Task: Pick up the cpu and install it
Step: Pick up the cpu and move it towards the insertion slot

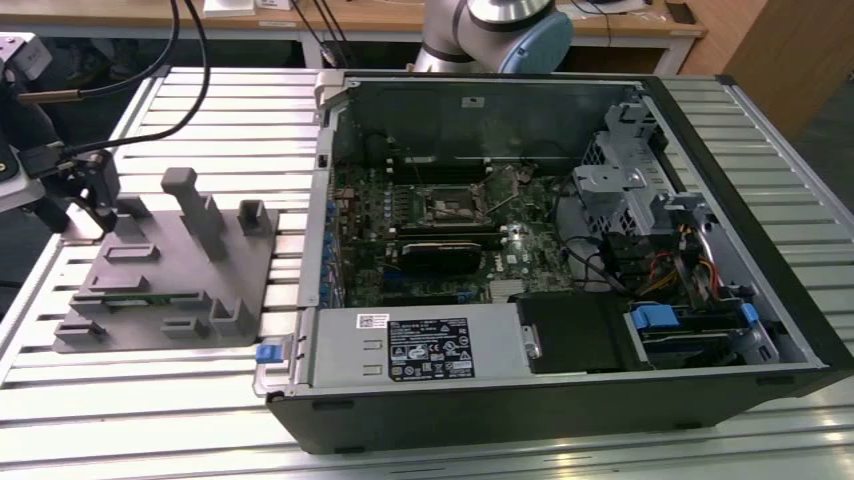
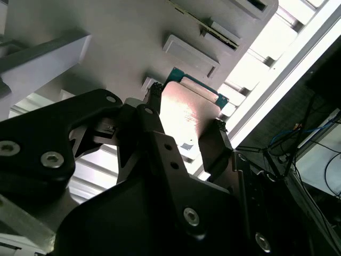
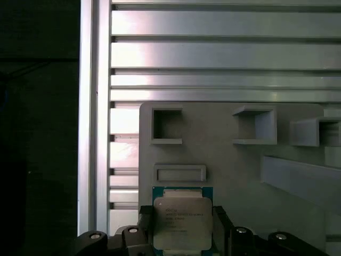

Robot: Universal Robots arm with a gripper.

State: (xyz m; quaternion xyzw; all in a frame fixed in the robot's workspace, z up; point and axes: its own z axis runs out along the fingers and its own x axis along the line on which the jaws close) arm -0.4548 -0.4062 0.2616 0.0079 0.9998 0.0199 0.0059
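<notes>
In the exterior view, my gripper (image 1: pixel 91 195) hangs at the left end of the grey fixture plate (image 1: pixel 160 290), beside the open computer case (image 1: pixel 561 400). Its motherboard socket (image 1: pixel 445 205) looks empty, so installing remains. In the second wrist view, the fingers (image 2: pixel 213 146) clasp the cpu (image 2: pixel 186 109) by opposite edges. In the first wrist view, it sits low over the plate, and I cannot tell if it is lifted; the square pockets (image 3: pixel 166 125) beyond are empty.

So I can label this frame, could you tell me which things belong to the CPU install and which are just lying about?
In the job: cpu, clamped in the gripper; motherboard socket; computer case.
Lying about: gray fixture tray; power supply; drive cage; cables.
</notes>
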